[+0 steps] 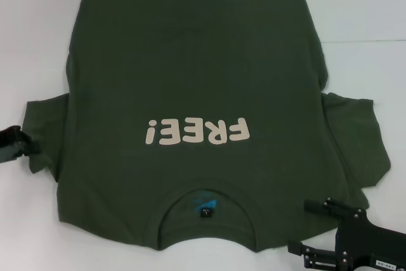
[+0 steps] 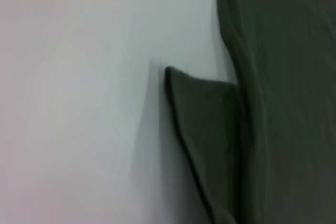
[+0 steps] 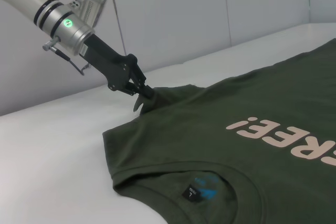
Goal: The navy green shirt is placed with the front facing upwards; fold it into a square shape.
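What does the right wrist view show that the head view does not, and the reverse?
Only the right wrist view shows the left arm's silver wrist. Only the head view shows the right gripper near the collar side, the hem and the other sleeve. Both show the dark olive-green cotton T-shirt, its cream "FREE!" print and blue neck label.

White table [image 1: 38,42], navy green shirt [image 1: 190,74] lying flat (print up), sleeves spread
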`<state>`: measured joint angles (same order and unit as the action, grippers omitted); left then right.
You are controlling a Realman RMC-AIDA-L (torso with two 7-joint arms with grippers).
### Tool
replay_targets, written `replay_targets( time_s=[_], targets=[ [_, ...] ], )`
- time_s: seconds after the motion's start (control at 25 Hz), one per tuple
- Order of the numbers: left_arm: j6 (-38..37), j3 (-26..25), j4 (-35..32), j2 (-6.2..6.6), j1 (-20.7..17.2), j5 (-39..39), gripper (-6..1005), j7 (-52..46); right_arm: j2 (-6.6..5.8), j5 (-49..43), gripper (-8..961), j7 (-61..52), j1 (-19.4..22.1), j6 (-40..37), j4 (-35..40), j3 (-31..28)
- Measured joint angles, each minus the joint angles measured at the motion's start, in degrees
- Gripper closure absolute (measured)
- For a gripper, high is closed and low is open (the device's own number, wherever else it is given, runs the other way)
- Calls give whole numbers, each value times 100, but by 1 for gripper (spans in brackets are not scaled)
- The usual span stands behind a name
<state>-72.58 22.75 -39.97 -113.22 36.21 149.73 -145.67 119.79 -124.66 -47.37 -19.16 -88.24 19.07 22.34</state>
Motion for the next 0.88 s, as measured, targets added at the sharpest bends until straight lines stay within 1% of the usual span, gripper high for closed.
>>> replay_targets(
  time_s=[0.16, 0.52, 0.72, 0.88],
  targets=[
    [-154, -34, -165, 79, 64, -35, 953, 10, 0, 4, 22, -2, 5, -43, 2, -2],
    [-700, -82, -443, 394, 457, -23, 960, -49, -2, 21, 23, -24, 4, -196, 36, -20],
    [-954, -38, -495, 509, 651, 14, 960, -112, -8, 21, 23, -26, 14, -207, 36, -20],
    [-1068, -25, -500, 552, 773, 17, 960, -165, -9, 21, 23, -27, 17, -211, 36, -20]
  ],
)
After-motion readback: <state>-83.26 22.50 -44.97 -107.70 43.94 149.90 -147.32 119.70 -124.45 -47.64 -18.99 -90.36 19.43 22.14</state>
